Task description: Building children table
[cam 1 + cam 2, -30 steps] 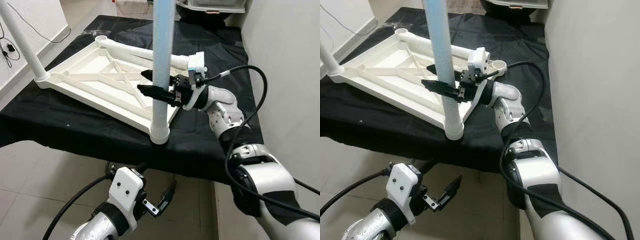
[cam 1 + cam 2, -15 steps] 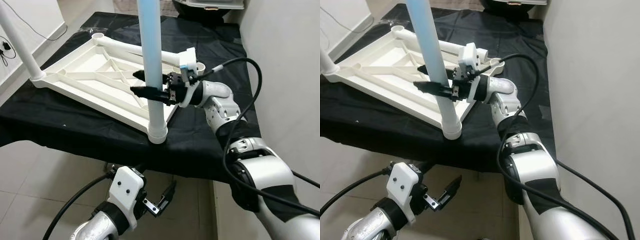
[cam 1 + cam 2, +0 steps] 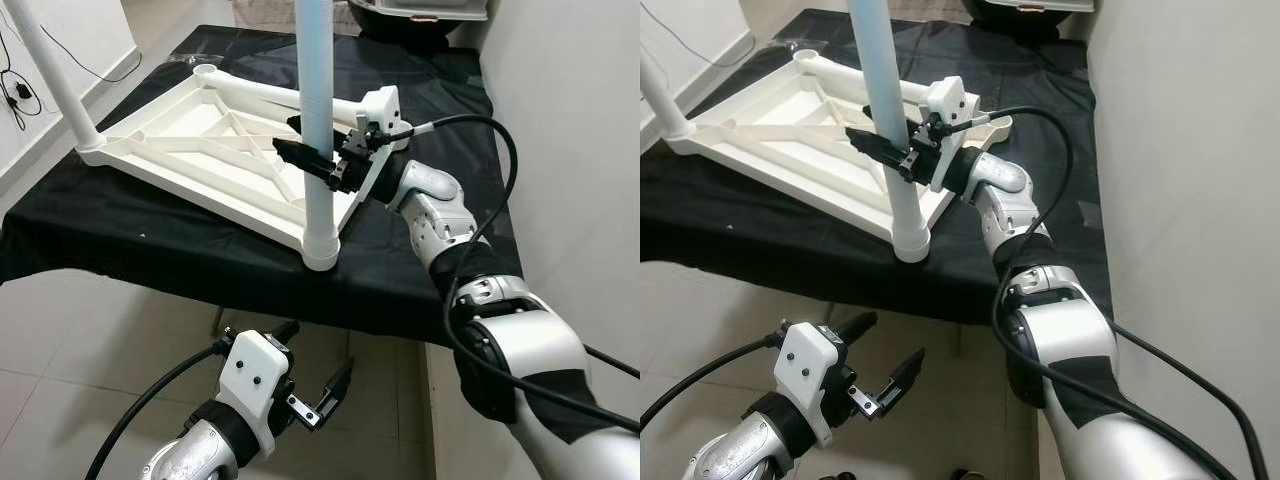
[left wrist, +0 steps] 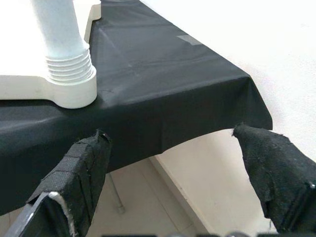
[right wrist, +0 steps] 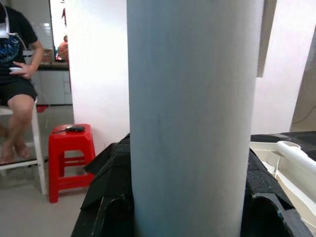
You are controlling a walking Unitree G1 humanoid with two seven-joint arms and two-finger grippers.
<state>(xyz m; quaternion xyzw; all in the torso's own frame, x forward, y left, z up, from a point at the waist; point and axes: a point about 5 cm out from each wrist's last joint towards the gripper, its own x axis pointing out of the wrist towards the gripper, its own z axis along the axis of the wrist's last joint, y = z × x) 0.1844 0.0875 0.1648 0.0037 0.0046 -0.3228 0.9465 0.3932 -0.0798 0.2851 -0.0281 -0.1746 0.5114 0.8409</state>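
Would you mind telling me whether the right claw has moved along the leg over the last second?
Yes. The right claw, gripping the upright leg, now sits slightly lower above the leg's socket on the tabletop corner.

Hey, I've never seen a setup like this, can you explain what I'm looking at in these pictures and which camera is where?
This is a humanoid robot assembling a child's table. Two pictures come from cameras on its head, looking down; the other two come from cameras on its wrists.

A white tabletop lies upside down on a black-covered surface. A pale blue leg stands upright in the corner socket nearest the robot. A white leg stands at the far-left corner.

The right end effector is closed around the blue leg partway up; its wrist camera shows the leg between the black fingers, with a seated person and a red stool behind. The left end effector hangs open below the surface edge.
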